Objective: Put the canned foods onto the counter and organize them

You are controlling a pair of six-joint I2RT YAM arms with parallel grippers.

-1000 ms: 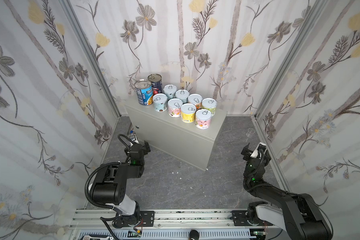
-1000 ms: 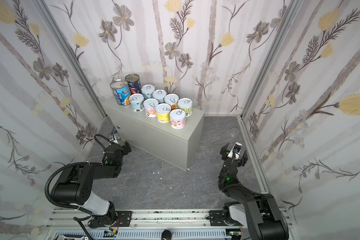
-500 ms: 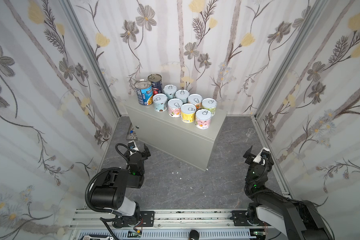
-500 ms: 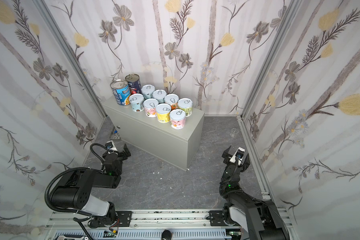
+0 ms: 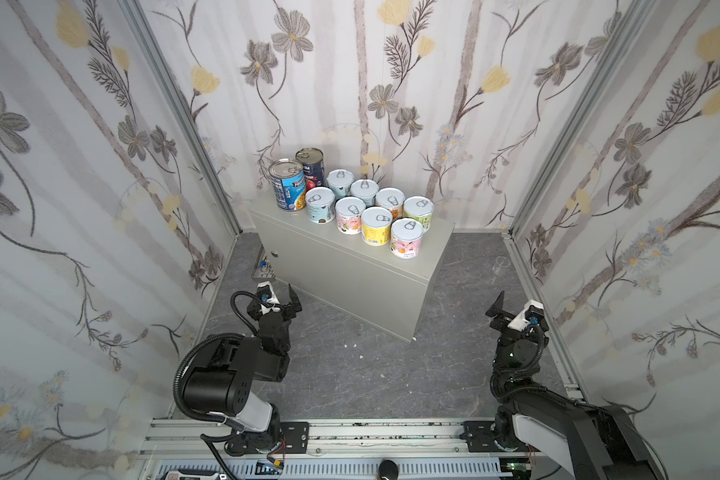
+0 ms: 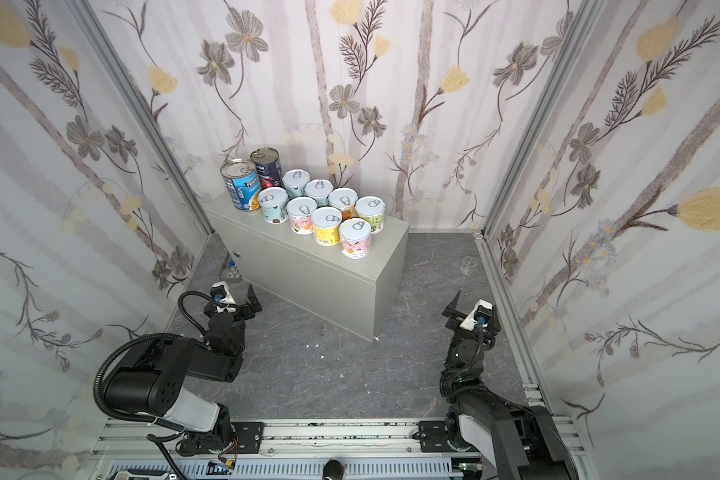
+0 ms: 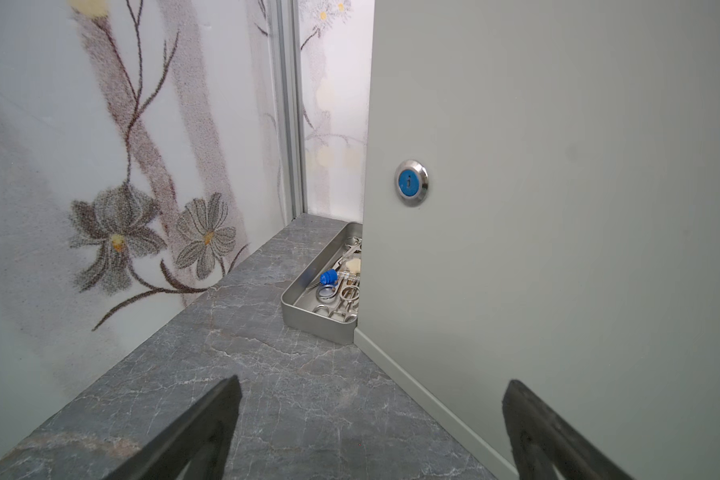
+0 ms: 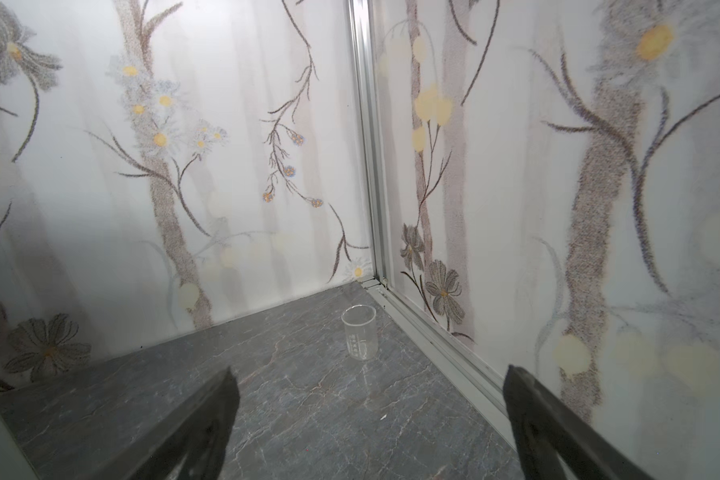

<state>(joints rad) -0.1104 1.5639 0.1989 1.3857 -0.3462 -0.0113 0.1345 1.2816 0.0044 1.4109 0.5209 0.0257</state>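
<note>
In both top views the canned foods stand upright in a cluster along most of the counter (image 5: 435, 249) (image 6: 387, 249). A tall blue can (image 5: 287, 185) (image 6: 240, 187) and a tall navy can (image 5: 311, 166) (image 6: 265, 168) are at the far left. Several short pastel cans (image 5: 377, 224) (image 6: 327, 224) form two rows beside them. My left gripper (image 5: 279, 295) (image 6: 235, 295) (image 7: 371, 415) hovers low over the floor near the counter's front face (image 7: 558, 208), open and empty. Well right of the counter, my right gripper (image 5: 516, 309) (image 6: 472, 309) (image 8: 371, 415) is open and empty too.
A steel tray (image 5: 262, 266) (image 6: 230, 268) (image 7: 308, 316) of instruments lies on the floor between the counter's left end and the wall. A small clear beaker (image 5: 502, 264) (image 6: 467, 266) (image 8: 359, 332) stands by the right wall rail. A round lock (image 7: 410, 183) sits on the counter's front.
Both arms have drawn back from the counter toward the near rail. Both grippers stayed open, and the cans have not moved.
</note>
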